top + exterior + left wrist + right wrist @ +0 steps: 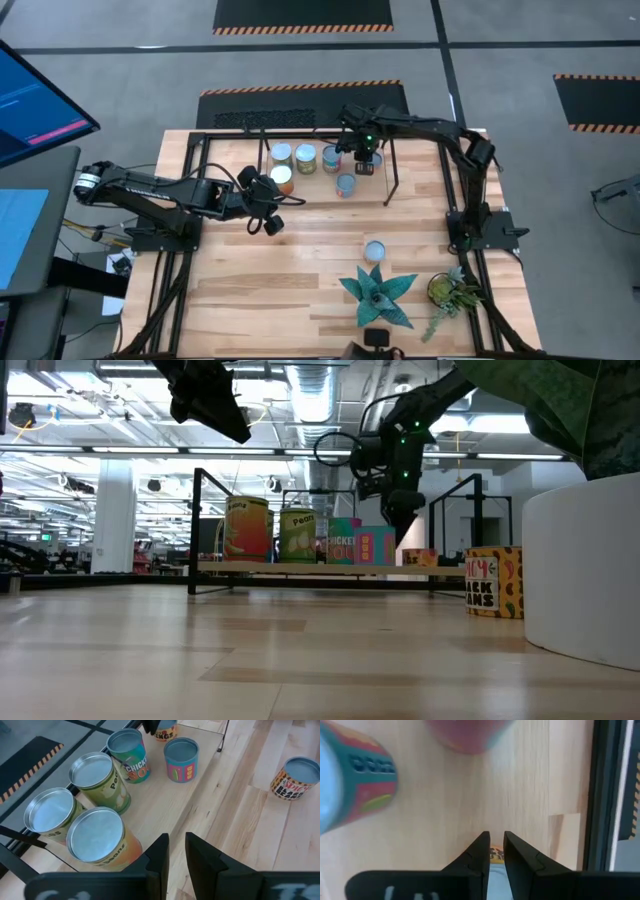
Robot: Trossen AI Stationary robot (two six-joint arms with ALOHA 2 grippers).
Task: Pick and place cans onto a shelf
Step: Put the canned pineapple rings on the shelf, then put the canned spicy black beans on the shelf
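Several cans stand on the shelf [205, 140], which shows in the low view [330, 568] as a light wooden surface in thin black rods. They include an orange one [95, 840], a green one [97, 777] and a bluish one [181, 760]. One more can [375, 250] stands on the bare table nearer the front. My right gripper [364, 158] is slightly open, pointing down over a small orange can [493, 854] at the shelf's right part. My left gripper [270, 222] is slightly open and empty, in the air in front of the shelf's left half. My right gripper points down with slightly open fingers just over the small orange can's top [495, 872]. The fingers themselves hide the place, and I cannot tell whether they touch the can.
Two potted green plants [378, 290] [450, 292] stand near the table's front edge. One white pot [590, 570] fills the right of the low view. The larger black table frame [470, 200] runs around the work area. Bare wood lies between the shelf and the plants.
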